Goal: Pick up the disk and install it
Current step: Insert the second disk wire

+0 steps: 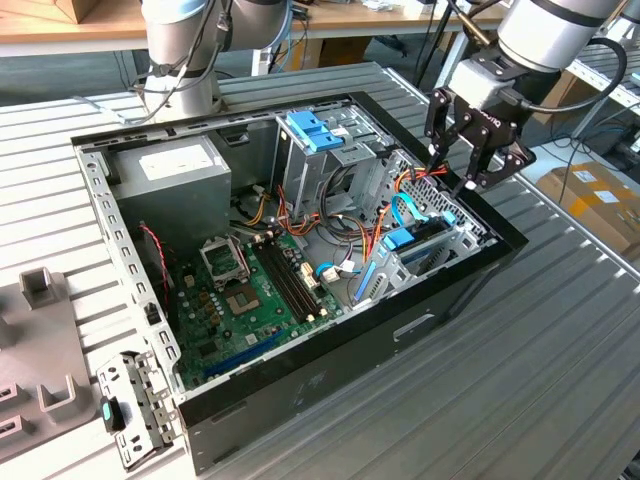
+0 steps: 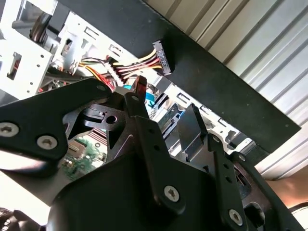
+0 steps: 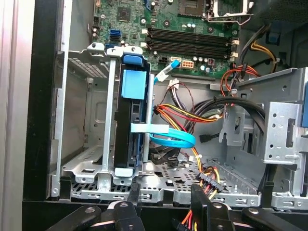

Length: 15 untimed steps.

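Note:
The disk (image 3: 126, 130) stands on edge in a slot of the metal drive cage (image 3: 82, 120). Its dark body is framed by a light blue carrier rail with a blue tab on top. In the exterior view the disk (image 1: 402, 240) sits in the cage at the case's right end. My gripper (image 1: 452, 177) hangs just above that end of the case, open, with nothing between its fingers. In both wrist views the gripper (image 3: 166, 192) (image 2: 166, 101) is apart from the disk, over the cage's edge and the bundled cables.
The open black computer case (image 1: 300, 390) lies on a slatted metal table. Inside are a green motherboard (image 1: 250, 300), a grey power-supply box (image 1: 175, 175), a tall cage with a blue latch (image 1: 315, 130), and red, yellow and blue cables (image 3: 178, 139). A loose bracket (image 1: 135, 405) lies outside.

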Available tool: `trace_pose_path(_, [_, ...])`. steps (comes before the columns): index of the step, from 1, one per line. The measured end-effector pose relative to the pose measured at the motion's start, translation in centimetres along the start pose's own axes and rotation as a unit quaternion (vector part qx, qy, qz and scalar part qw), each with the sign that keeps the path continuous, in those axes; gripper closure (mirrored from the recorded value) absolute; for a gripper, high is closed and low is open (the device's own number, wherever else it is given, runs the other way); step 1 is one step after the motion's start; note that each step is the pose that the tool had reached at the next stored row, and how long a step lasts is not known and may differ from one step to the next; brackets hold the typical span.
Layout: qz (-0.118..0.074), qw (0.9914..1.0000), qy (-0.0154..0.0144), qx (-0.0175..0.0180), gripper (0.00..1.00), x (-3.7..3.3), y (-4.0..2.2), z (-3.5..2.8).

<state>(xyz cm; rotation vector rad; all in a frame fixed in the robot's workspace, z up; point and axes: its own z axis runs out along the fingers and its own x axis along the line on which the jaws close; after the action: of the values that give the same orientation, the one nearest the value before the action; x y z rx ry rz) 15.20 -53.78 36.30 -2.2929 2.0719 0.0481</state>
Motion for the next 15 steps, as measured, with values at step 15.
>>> trace_pose_path(15, [-0.144,0.98956,-0.0024,-0.0082,0.47,0.05,-0.47,0.27])
